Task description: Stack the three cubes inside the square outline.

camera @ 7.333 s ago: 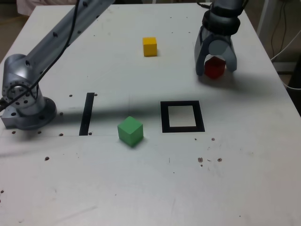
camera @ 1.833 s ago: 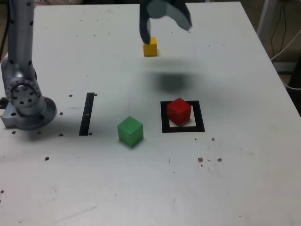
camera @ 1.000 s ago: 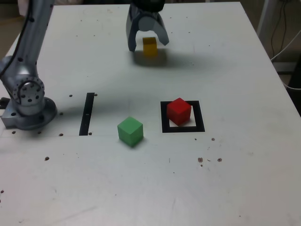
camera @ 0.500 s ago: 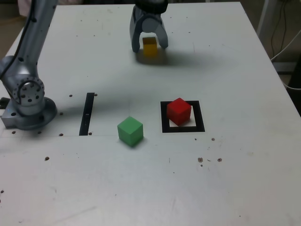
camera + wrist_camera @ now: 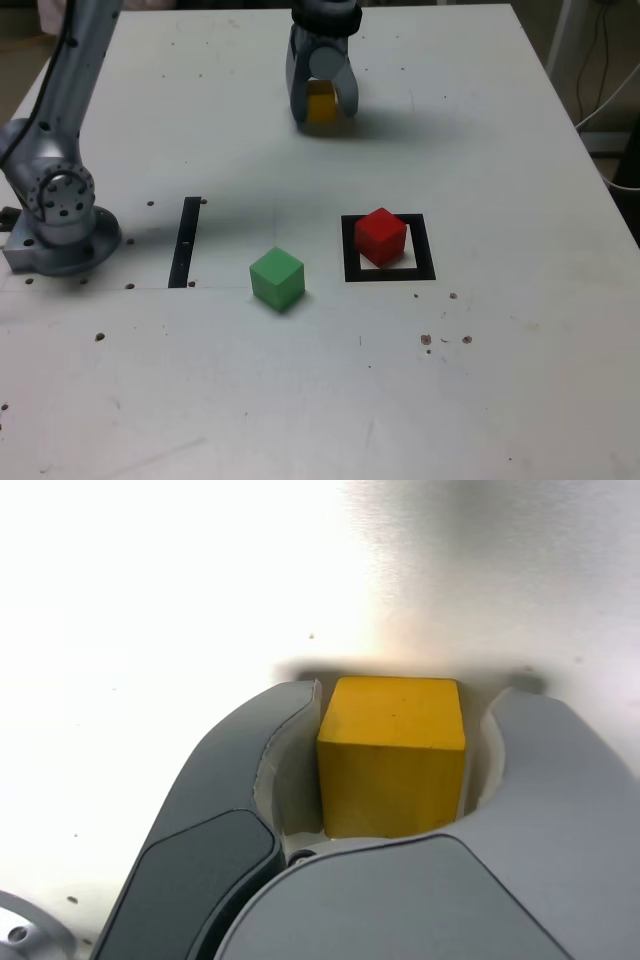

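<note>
Green cube (image 5: 277, 278) waits alone on the table, free for a later turn. Our claw (image 5: 321, 106) hugs the yellow cube (image 5: 321, 104) on both sides, far back, so we can lift it. The red cube (image 5: 380, 236) sits in the square (image 5: 349, 246), the bottom of our tower.

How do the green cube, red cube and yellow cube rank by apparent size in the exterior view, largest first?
1. green cube
2. red cube, only slightly smaller
3. yellow cube, farthest away and partly hidden

The differences probably come from distance to the camera.
</note>
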`<state>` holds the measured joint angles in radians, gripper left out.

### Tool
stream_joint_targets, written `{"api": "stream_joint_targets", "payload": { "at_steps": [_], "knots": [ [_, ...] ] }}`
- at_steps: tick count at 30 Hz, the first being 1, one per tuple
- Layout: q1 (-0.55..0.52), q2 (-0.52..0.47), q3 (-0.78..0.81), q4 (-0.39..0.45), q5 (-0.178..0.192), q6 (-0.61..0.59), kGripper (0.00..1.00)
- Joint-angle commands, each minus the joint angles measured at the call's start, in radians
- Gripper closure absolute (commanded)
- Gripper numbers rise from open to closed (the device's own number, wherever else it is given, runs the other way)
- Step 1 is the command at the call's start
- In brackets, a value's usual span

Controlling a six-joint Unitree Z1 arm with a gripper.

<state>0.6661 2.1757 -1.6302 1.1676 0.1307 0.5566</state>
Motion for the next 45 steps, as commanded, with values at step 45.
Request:
{"api": "stream_joint_targets", "payload": {
  "at_steps": [45],
  "knots": [
    [-0.731,-0.185,-0.163,0.325,-0.042,-0.63,0.75]
  ]
}}
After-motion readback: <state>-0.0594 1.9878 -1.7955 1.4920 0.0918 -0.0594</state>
